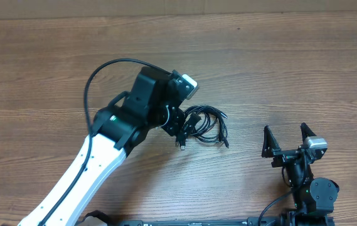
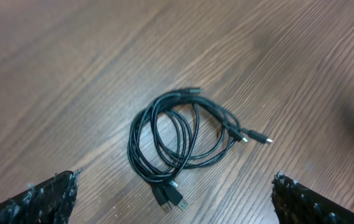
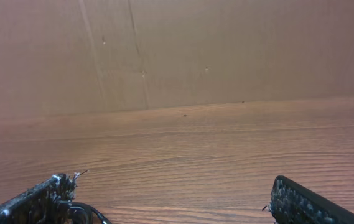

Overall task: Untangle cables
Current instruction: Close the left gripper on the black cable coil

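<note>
Left gripper (image 2: 173, 196) fingers (image 2: 52, 199) spread wide apart, nothing between them, touching nothing. In the left wrist view they sit at the bottom left and bottom right corners of the frame, with the cables (image 2: 132, 142) on the wood in the gap above them, centre of frame. The cables are thin black cords wound in one loose overlapping coil. A couple of plugs (image 2: 264, 139) stick out at the coil's right side and a couple more (image 2: 172, 200) at its bottom edge. How many cords there are I can't tell.

Right gripper (image 1: 286, 141) fingers (image 1: 268, 141) also wide apart and empty. It is in the lower right of the overhead frame, well apart from the coil. Right wrist view shows only its two fingertips at the bottom corners, a bit of the black coil by the left one, table and a brown cardboard wall (image 3: 226, 50) behind.

Overhead: the coil (image 1: 206, 122) lies flat on the wooden table (image 1: 278, 63) just right of centre, and the left gripper head is right beside it on its left, partly covering that edge. The left arm (image 1: 84, 169), with its white link, runs from the bottom left up to centre. A thick black wire (image 1: 90, 81) loops off the arm in the upper left.
</note>
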`<action>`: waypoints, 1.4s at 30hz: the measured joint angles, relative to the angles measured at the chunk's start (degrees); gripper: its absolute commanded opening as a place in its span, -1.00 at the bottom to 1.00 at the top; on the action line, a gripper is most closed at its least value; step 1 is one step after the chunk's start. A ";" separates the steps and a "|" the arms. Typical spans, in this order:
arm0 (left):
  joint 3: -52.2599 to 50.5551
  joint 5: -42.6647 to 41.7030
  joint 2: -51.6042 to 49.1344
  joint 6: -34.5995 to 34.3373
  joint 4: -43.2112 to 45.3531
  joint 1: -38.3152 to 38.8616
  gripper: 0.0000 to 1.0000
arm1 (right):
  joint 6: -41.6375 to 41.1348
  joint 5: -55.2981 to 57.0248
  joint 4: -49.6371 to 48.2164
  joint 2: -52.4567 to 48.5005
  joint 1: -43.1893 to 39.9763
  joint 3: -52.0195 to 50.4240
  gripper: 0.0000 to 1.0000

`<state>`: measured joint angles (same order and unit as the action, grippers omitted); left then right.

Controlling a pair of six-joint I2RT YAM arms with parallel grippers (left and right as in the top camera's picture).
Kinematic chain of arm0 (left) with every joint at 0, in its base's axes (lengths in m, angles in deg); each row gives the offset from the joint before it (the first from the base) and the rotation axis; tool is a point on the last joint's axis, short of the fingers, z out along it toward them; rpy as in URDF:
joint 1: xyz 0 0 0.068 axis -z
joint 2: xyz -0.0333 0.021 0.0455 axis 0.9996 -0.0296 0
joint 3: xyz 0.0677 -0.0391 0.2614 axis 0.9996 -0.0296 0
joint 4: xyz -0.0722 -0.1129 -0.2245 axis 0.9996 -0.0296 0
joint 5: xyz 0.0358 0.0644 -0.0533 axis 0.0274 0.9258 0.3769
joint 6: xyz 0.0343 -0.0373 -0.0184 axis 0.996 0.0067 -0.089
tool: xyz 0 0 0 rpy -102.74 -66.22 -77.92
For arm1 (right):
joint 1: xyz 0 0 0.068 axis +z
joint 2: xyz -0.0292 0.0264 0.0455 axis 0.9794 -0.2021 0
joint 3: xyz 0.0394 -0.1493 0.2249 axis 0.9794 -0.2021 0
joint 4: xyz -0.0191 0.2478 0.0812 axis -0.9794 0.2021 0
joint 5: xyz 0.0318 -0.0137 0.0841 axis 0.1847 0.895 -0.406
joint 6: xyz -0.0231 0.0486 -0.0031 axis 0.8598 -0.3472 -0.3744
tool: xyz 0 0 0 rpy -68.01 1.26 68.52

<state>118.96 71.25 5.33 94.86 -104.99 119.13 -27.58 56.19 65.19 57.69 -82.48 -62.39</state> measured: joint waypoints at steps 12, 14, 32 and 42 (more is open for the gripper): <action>0.07 0.00 -11.61 0.00 3.50 0.00 1.00 | 0.00 0.00 -0.02 0.00 0.00 0.00 1.00; 0.09 0.00 -12.81 0.00 4.55 0.00 1.00 | -0.04 0.02 0.00 0.00 0.00 0.00 1.00; 0.11 3.32 -22.05 0.00 8.15 0.00 1.00 | -0.02 0.02 -0.02 0.00 0.00 0.00 1.00; 0.11 8.85 -22.05 -3.48 7.50 0.00 1.00 | 0.00 0.00 -0.04 0.00 0.00 0.00 0.99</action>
<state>119.07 80.11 -16.73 91.39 -97.49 119.13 -27.58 56.19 65.15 57.69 -82.48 -62.39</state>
